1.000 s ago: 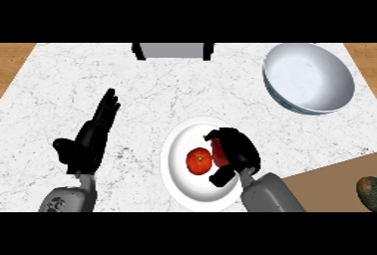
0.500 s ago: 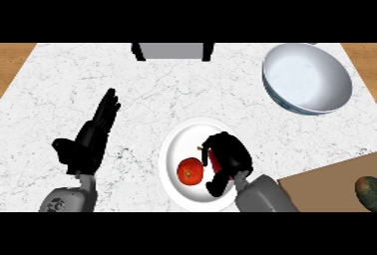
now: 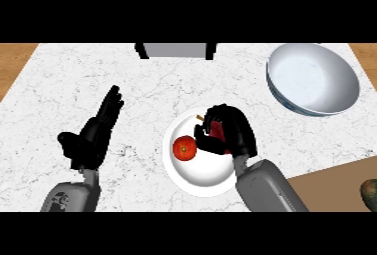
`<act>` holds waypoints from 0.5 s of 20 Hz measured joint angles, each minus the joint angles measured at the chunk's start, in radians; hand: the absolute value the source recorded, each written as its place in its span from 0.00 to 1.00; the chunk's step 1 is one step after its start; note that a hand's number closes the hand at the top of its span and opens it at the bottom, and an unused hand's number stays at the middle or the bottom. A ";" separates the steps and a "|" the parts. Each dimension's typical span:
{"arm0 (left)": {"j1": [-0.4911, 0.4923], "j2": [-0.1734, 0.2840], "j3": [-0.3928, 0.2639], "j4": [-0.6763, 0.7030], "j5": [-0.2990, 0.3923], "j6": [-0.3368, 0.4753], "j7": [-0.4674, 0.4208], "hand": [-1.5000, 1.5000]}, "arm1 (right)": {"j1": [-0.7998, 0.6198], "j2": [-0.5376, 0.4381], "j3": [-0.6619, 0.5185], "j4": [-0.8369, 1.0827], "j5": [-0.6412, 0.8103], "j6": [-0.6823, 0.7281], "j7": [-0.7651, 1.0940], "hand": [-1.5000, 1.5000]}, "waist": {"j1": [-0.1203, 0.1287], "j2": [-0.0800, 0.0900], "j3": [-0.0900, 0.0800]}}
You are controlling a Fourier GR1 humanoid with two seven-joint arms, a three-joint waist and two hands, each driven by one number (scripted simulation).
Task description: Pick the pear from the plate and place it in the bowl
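Pear [image 3: 217, 128] on the white plate [image 3: 202, 182], enclosed by my curled right hand [image 3: 234, 130], beside a red round fruit [image 3: 184, 148]. My left hand [image 3: 94, 132] rests open; bowl [image 3: 313, 78] well apart.

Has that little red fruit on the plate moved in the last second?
Yes. The red fruit has slid toward the left part of the white plate, away from the bowl.

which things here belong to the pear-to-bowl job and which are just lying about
Job:
- red pear, in the right hand curled round it
- white plate
- bowl

Lying about:
- round red fruit on the plate
- grey box at the counter's far edge
- dark item at the right edge
- left hand, open, resting
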 measured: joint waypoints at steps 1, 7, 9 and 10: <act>0.005 -0.002 -0.003 0.001 -0.002 0.000 -0.003 0.50 | -0.027 0.001 -0.010 0.001 -0.008 -0.045 -0.007 1.00 | 0.002 0.000 0.000; 0.003 0.006 0.006 -0.009 -0.002 0.000 0.007 0.50 | -0.156 0.003 0.050 -0.044 0.107 -0.260 0.081 1.00 | -0.004 -0.004 -0.001; 0.002 0.009 0.008 -0.007 -0.003 -0.004 0.008 0.50 | -0.216 0.003 0.057 -0.058 0.176 -0.275 0.154 1.00 | -0.008 -0.005 -0.001; 0.001 0.005 0.010 0.004 -0.002 -0.003 0.000 0.50 | -0.246 0.003 0.055 -0.069 0.211 -0.267 0.199 1.00 | -0.011 -0.005 -0.002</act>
